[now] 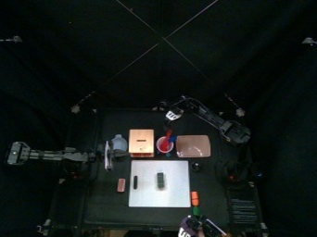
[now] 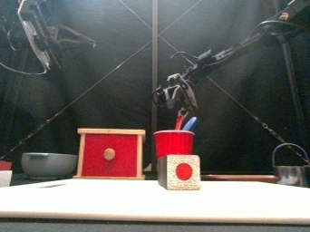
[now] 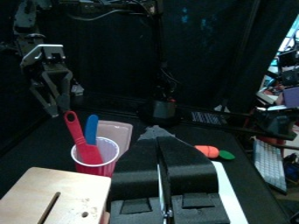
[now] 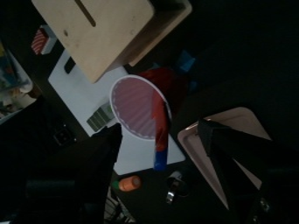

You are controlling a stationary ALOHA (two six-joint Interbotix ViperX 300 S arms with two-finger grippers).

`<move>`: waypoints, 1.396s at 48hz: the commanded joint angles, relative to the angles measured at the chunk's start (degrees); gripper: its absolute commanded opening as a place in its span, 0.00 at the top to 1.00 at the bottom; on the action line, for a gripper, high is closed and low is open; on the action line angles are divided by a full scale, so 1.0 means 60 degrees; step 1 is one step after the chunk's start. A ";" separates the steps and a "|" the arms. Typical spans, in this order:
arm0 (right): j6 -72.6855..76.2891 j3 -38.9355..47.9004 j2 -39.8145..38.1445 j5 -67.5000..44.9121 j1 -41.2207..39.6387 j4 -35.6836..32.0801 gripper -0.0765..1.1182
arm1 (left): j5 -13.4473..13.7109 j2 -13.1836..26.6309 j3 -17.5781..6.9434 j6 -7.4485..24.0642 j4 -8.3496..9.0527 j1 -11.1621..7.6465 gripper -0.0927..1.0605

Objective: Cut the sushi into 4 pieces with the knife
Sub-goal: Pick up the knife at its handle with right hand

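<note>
Nearest the front of the desk lies the white cutting board (image 1: 181, 186). The sushi roll (image 1: 161, 179) sits on it in one piece. No cut has been made yet.

Just behind the board stands the red cup (image 2: 173, 143). The blue knife (image 2: 190, 122) and the red knife (image 2: 180, 120) poke up out of it. The wooden box (image 2: 111, 154) is right beside the cup.

The right gripper (image 2: 177, 98) hangs over the cup, close above the knife handles. Its jaws are wide apart and it holds nothing.

The left gripper (image 3: 163, 144) waits at the left side of the desk, pointing at the cup. Its jaws are pressed together and it holds nothing.

I think this step is getting a knife. Next, the right gripper needs to go down around one handle, squeeze it tight, and lift it straight up so the cup does not tip. Then the knife can go to the roll on the board.
</note>
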 commanded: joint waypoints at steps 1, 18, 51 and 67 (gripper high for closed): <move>-0.0015 0.0015 -0.0220 0.0015 0.0044 0.0015 0.12 | -0.0073 0.0029 -0.0103 0.0000 0.0000 0.0029 0.91; -0.0015 0.0513 -0.0059 0.0044 0.0366 -0.0425 0.12 | -0.0073 0.0029 -0.0073 0.0015 0.0000 0.0044 0.92; -0.0015 0.0073 0.0249 0.0044 0.0571 -0.0762 0.39 | -0.0073 0.0029 -0.0015 0.0000 -0.0015 0.0190 0.91; -0.0015 0.0000 0.0264 0.0234 0.0659 -0.0791 0.62 | -0.0073 0.0029 0.0044 0.0000 0.0000 0.0205 0.91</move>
